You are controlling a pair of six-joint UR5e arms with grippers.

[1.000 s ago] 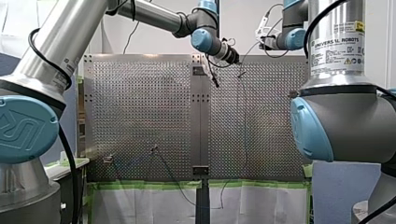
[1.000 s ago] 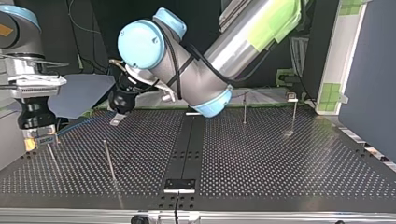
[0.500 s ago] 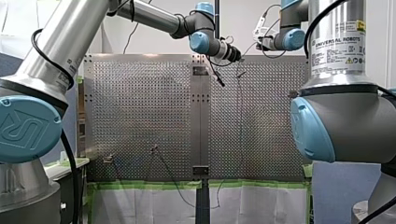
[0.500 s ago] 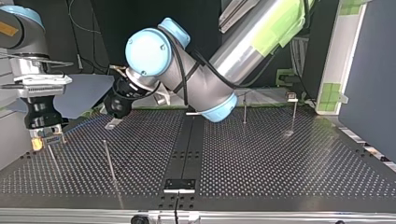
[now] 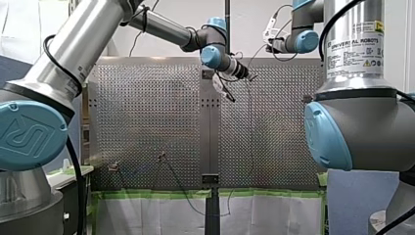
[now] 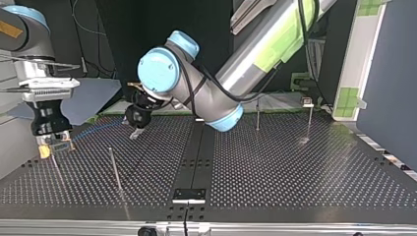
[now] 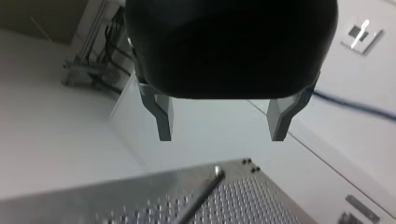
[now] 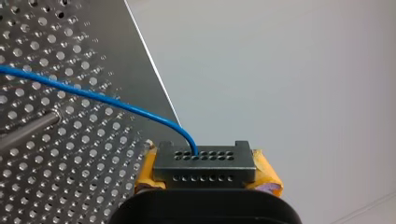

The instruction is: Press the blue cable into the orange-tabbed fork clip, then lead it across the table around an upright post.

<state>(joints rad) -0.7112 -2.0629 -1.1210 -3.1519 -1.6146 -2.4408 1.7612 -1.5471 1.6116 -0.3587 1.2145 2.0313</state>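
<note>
Your right gripper (image 8: 205, 161) has its yellow pads (image 8: 266, 176) closed on a dark grey block with rows of holes, and the blue cable (image 8: 93, 95) leaves the block and arcs out over the perforated table (image 6: 295, 172). Your left gripper (image 7: 223, 119) hangs nearby with its metal fingers (image 7: 163, 116) spread apart and nothing between them. In the top view the cable runs as a thin blue line from one gripper towards the other, just above the plate. Expect it to handle as light, thin and limp: it should sag wherever it is unsupported and may slide through a loose pinch, so take it with the free gripper close to the spot you mean to press down, not mid-span. An upright post (image 6: 115, 169) stands just ahead of both grippers, a second post (image 6: 54, 167) sits right beside the right one, and two far posts (image 6: 257, 115) stand well apart at the top view's right. You cannot make out the orange-tabbed fork clip for certain in these views.
</note>
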